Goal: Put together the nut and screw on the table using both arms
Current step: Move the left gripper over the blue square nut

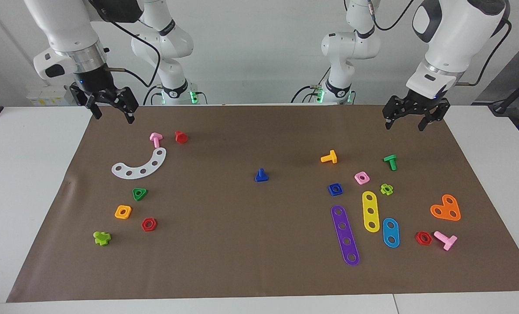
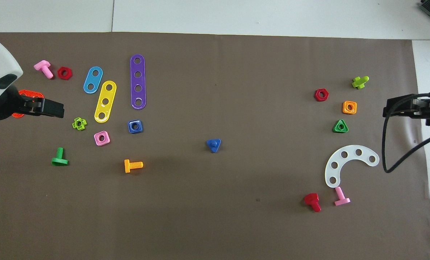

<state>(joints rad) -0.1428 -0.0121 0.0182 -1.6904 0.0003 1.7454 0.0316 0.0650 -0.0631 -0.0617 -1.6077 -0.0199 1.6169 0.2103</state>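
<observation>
The blue square nut lies flat on the brown paper sheet toward the left arm's end, beside a pink square nut. It also shows in the overhead view. The blue screw stands on its triangular head, shaft up, at the middle of the sheet. My left gripper hangs open and empty in the air over the left arm's end of the sheet. My right gripper hangs open and empty over the right arm's end. Both are well apart from nut and screw.
Near the nut lie an orange screw, a green screw, purple, yellow and blue strips and an orange heart plate. At the right arm's end lie a white curved plate, a red screw and a green triangular nut.
</observation>
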